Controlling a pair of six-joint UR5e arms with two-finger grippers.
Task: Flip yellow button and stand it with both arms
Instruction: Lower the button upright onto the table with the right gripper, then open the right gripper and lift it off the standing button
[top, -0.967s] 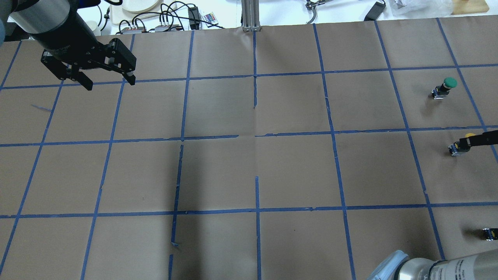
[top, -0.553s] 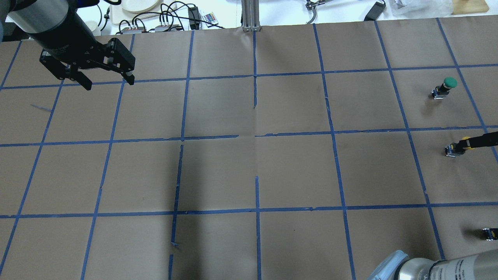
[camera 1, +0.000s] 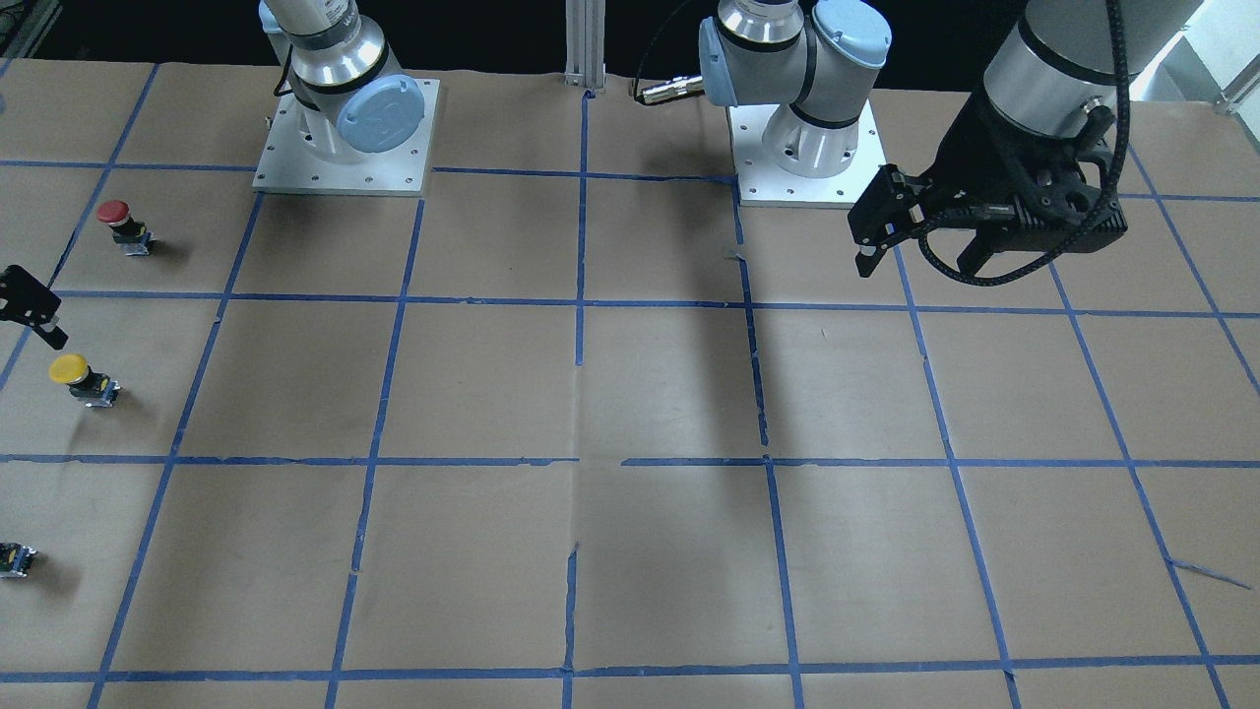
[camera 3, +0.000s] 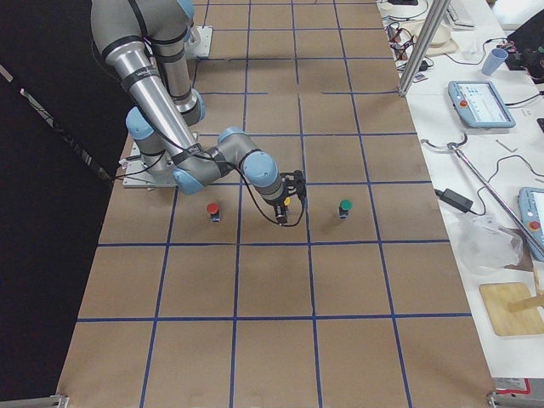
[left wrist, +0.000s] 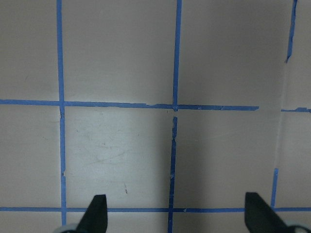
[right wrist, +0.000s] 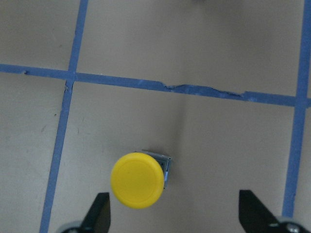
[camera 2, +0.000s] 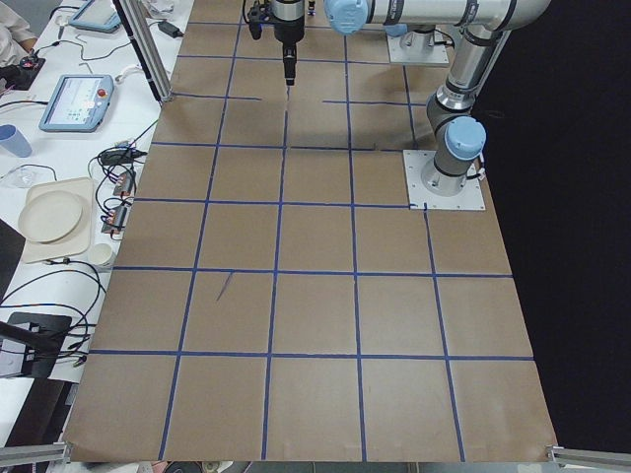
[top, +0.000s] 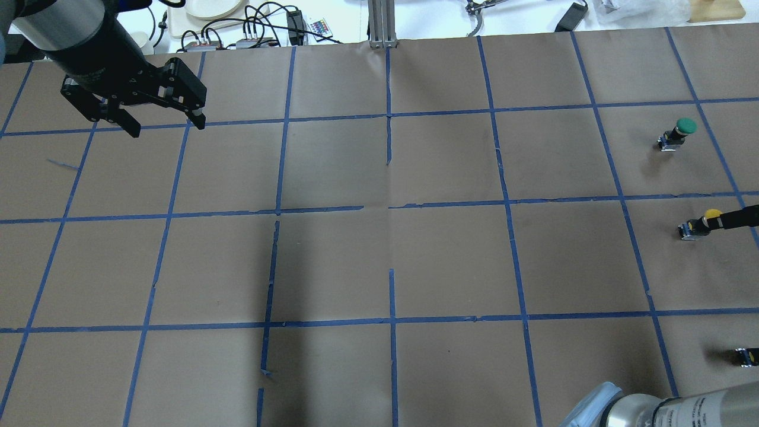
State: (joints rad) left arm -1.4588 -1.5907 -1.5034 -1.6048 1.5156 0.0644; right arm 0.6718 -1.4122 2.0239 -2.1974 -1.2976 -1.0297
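Note:
The yellow button [right wrist: 137, 179] stands with its yellow cap up on its black-and-grey body, near the table's right edge [top: 698, 223]. It also shows in the front-facing view [camera 1: 73, 374]. My right gripper [right wrist: 173, 195] is open and hangs over it, pointing down. The button sits between the fingers, nearer the left finger in the wrist view, and touches neither. Only one finger [top: 735, 218] shows in the overhead view. My left gripper [top: 167, 127] is open and empty above the far left of the table; the left wrist view [left wrist: 175, 195] shows only paper and tape.
A green-capped button [top: 682, 130] stands one square beyond the yellow one. A red-capped button [camera 1: 116, 215] stands nearer the robot. Its dark body shows at the right edge of the overhead view. Brown paper with a blue tape grid [top: 391, 207] covers the table.
The yellow button has shifted slightly left in the overhead view, and more of its cap shows beside the right finger. The left gripper has barely moved.

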